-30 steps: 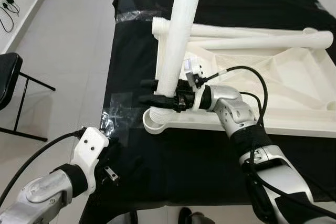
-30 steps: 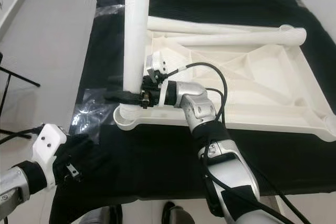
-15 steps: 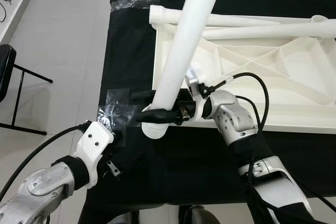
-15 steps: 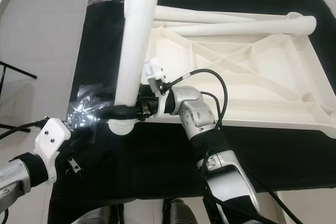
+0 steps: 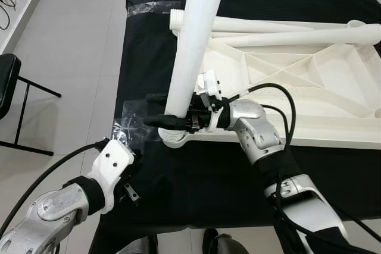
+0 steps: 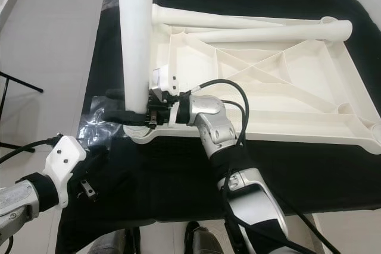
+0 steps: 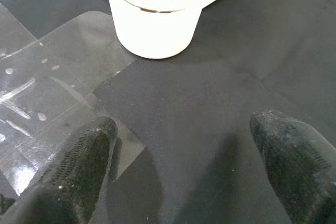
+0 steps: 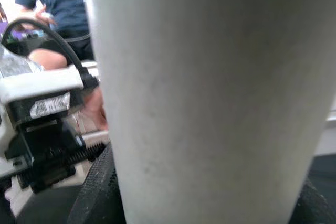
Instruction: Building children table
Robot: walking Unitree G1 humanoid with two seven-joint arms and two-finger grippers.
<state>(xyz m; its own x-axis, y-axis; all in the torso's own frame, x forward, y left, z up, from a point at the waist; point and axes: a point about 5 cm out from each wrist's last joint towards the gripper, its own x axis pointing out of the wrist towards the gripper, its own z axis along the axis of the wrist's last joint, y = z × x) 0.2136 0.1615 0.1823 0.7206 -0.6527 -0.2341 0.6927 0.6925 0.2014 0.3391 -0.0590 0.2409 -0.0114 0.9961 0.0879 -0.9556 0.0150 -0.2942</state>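
head views look down, sharing table leg [image 5: 193, 46]

Bright even light, right wrist view perhaps defocused.

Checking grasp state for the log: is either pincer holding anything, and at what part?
Right pincer grips the white table leg near its lower end, above the tabletop's corner socket. Left pincer is open over the black cloth, holding nothing.
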